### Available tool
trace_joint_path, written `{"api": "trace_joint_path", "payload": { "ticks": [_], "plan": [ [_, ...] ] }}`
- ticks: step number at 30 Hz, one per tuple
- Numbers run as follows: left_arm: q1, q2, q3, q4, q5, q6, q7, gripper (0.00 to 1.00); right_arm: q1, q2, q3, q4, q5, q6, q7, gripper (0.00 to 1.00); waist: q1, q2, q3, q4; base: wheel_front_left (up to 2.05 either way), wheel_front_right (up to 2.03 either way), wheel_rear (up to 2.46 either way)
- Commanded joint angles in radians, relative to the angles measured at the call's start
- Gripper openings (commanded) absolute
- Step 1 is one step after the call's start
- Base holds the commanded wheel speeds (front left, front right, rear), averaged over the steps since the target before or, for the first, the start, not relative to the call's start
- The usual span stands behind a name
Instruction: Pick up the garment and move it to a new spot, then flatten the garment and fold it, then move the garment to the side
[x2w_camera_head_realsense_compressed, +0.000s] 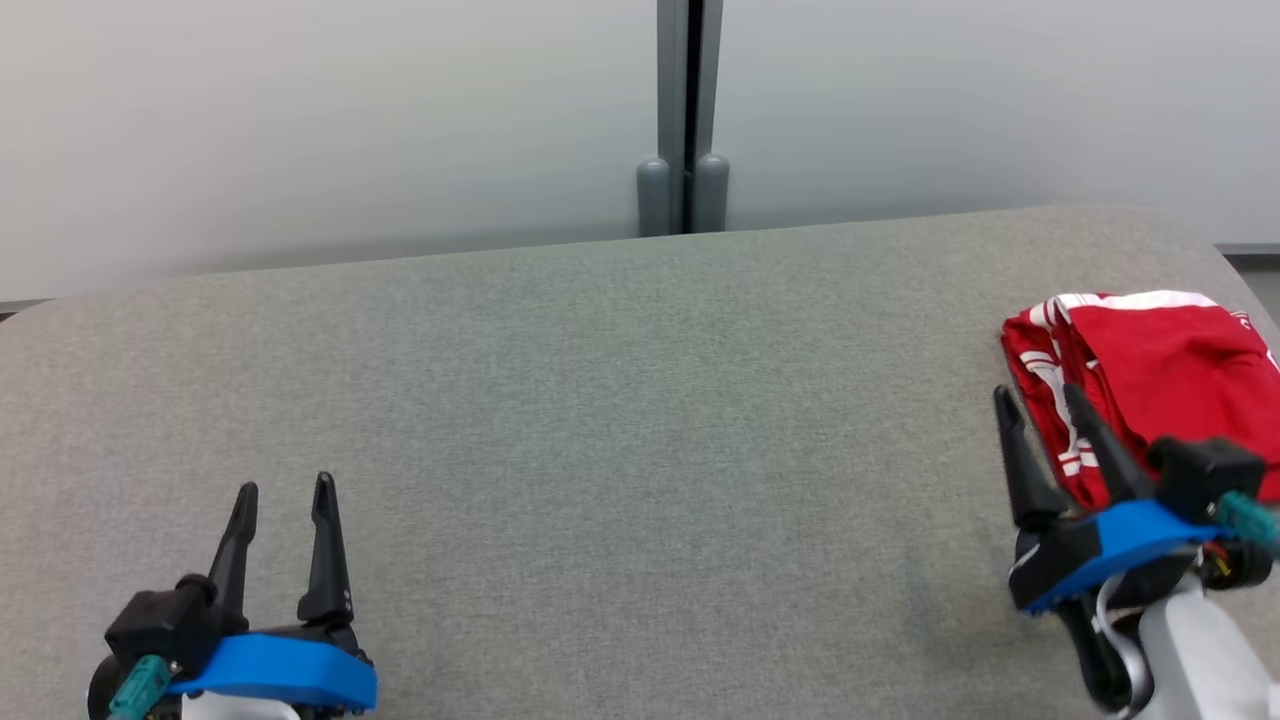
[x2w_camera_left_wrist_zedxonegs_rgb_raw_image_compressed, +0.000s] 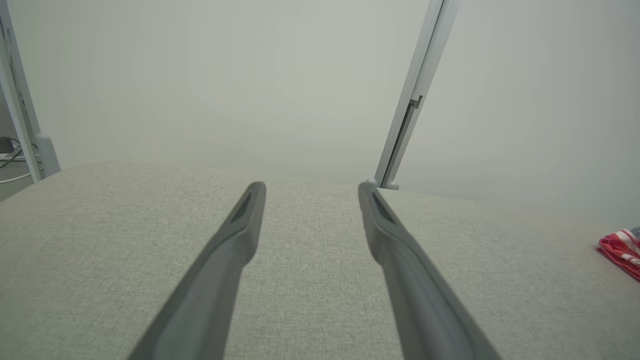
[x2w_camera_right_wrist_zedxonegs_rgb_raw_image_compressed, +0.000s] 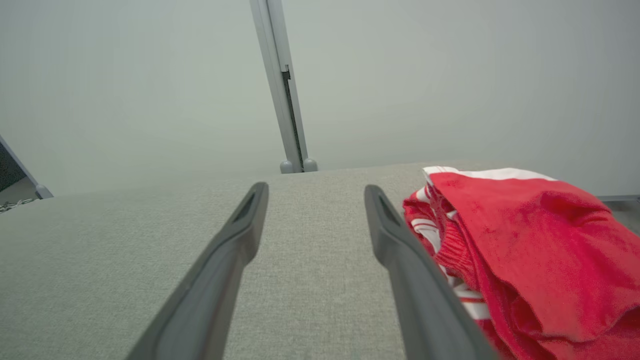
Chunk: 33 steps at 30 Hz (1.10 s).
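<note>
Hovering low at the near left, the left gripper (x2w_camera_head_realsense_compressed: 285, 487) has its jaws apart and empty, over bare grey desk (x2w_camera_head_realsense_compressed: 620, 400), well apart from the cloth. No hazard from it as it sits.

Near right: right gripper (x2w_camera_head_realsense_compressed: 1036, 392), jaws apart, nothing between them. One finger (x2w_camera_right_wrist_zedxonegs_rgb_raw_image_compressed: 415, 270) hovers above the desk by the garment's left edge. Touching or just beside, I cannot tell.

Red garment (x2w_camera_head_realsense_compressed: 1160, 350) with white stripes lies in a bunched, folded stack at the desk's right side, close to the rounded far-right corner. Its layers look loose, and a ribbed band and striped edges show at the open side.

Judged risks:
- Any sideways drift of the right gripper toward the stack would shove it nearer the desk edge, and it could slide off.
- A finger dragging past the open side could catch a layer and pull the fold apart.
- Closing the jaws here would likely grip nothing, as the cloth lies outside them.

Far: pale wall panels (x2w_camera_head_realsense_compressed: 300, 130) and a grey post (x2w_camera_head_realsense_compressed: 685, 120). No hazard there.
</note>
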Motion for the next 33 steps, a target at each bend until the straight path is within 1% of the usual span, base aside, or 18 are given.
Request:
{"api": "trace_joint_path", "payload": {
  "ticks": [1, 3, 7, 18, 33],
  "plan": [
    [0.008, -0.003, 0.005, 0.003, 0.010, -0.003, -0.004, 1.00, 0.024, 0.006, -0.001, -0.016, -0.013, 0.001, -0.010, 1.00, 0.0002, 0.0000, -0.003, 0.003, 0.00, 0.00, 0.00],
    [0.016, -0.007, 0.009, 0.012, 0.016, -0.008, -0.004, 1.00, 0.060, 0.019, -0.002, -0.043, -0.039, 0.000, -0.020, 1.00, 0.0002, 0.0000, -0.011, 0.012, 0.00, 0.00, 0.00],
    [0.028, -0.012, 0.023, 0.030, 0.024, -0.016, -0.004, 1.00, 0.109, 0.037, -0.012, -0.071, -0.081, 0.000, -0.005, 1.00, 0.0002, 0.0000, -0.027, 0.018, 0.00, 0.00, 0.00],
    [0.029, -0.028, 0.050, 0.049, 0.035, -0.029, -0.004, 1.00, 0.143, 0.070, -0.046, -0.105, -0.166, 0.001, 0.019, 1.00, 0.0002, 0.0000, -0.031, 0.010, 0.00, 0.00, 0.00],
    [0.014, -0.035, 0.055, 0.055, 0.044, -0.042, -0.004, 1.00, 0.138, 0.090, -0.053, -0.093, -0.173, 0.000, 0.015, 1.00, 0.0002, 0.0000, -0.024, 0.013, 0.00, 0.00, 0.00]
  ]
}}
